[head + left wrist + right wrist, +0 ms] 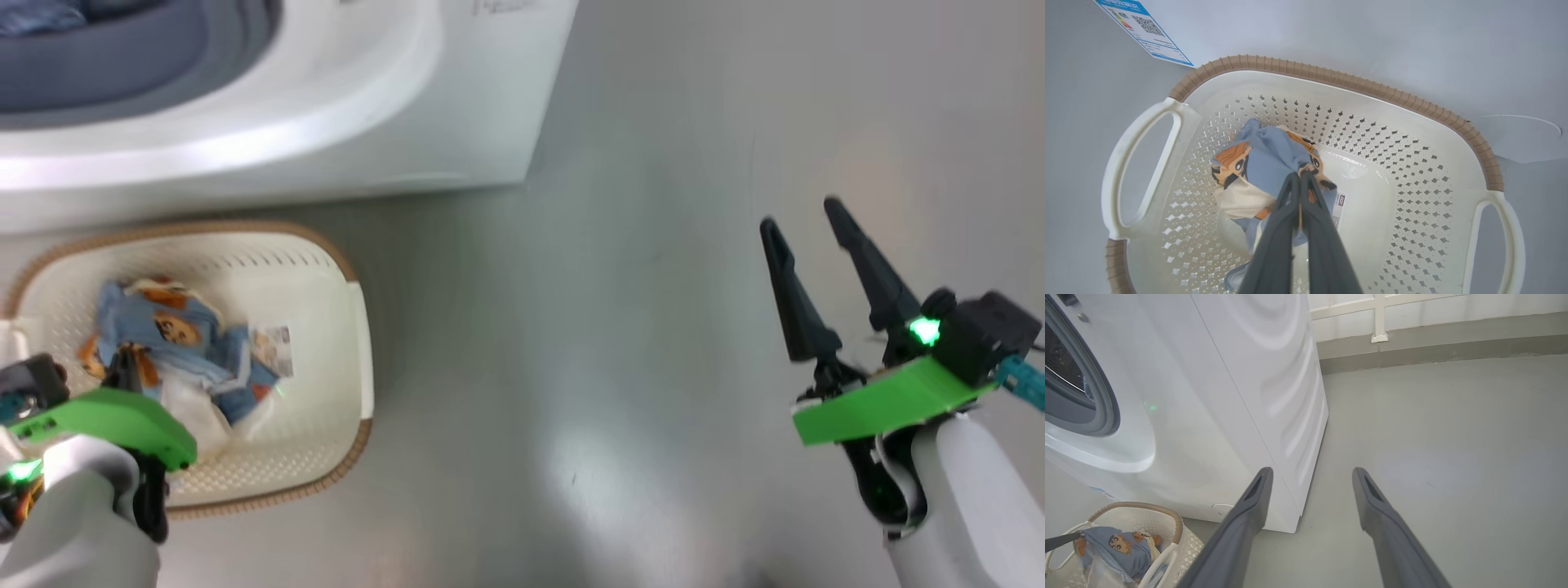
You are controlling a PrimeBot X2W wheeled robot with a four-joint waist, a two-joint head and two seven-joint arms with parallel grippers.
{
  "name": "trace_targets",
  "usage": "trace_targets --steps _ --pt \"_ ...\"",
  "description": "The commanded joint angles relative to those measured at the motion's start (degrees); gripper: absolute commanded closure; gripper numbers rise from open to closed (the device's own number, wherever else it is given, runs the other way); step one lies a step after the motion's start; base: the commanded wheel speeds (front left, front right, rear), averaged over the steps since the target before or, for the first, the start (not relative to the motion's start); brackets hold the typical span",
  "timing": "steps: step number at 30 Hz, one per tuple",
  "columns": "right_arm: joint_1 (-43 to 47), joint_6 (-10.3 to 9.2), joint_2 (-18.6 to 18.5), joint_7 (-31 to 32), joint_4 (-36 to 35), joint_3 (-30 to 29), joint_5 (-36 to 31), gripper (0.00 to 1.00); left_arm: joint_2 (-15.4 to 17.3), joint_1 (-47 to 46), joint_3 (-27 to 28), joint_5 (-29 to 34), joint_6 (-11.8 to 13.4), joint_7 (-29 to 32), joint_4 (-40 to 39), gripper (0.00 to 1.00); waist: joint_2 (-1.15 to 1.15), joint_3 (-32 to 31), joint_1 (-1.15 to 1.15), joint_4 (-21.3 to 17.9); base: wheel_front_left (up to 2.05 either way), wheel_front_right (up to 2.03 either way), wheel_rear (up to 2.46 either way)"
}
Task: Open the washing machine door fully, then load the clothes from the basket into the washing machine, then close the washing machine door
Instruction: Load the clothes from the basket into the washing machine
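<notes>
Clothes (1265,163) lie bunched in the basket (1331,75), which sits on the floor (653,327) just in front of the washing machine (1229,396). Left hand (1302,175) pinched shut on a blue fold, load not yet lifted out. Machine's mouth uncovered, so door-opening looks done; loading and closing remain. Right hand (1311,470) wide open, empty.
</notes>
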Motion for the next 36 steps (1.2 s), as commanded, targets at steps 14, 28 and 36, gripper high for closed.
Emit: trace_targets --steps 14,28,36 --pt "9.6 0.09 -0.9 -0.3 0.6 -0.5 1.5 0.0 2.2 13.6 3.5 2.3 -1.4 -0.7 -14.6 1.0 0.0 -16.4 0.0 0.6 0.0 0.0 0.0" --pt "16.4 0.09 -1.2 -0.3 1.5 -2.0 2.4 0.0 1.4 23.6 3.4 0.5 -1.6 -0.7 -31.4 1.0 0.0 -26.2 0.0 1.3 0.0 0.0 0.0" --pt "20.4 0.09 -1.8 -0.3 1.5 -2.7 2.9 0.0 1.7 33.2 2.5 0.0 -1.6 -0.7 -45.6 1.0 0.0 -30.6 0.0 1.8 0.0 0.0 0.0"
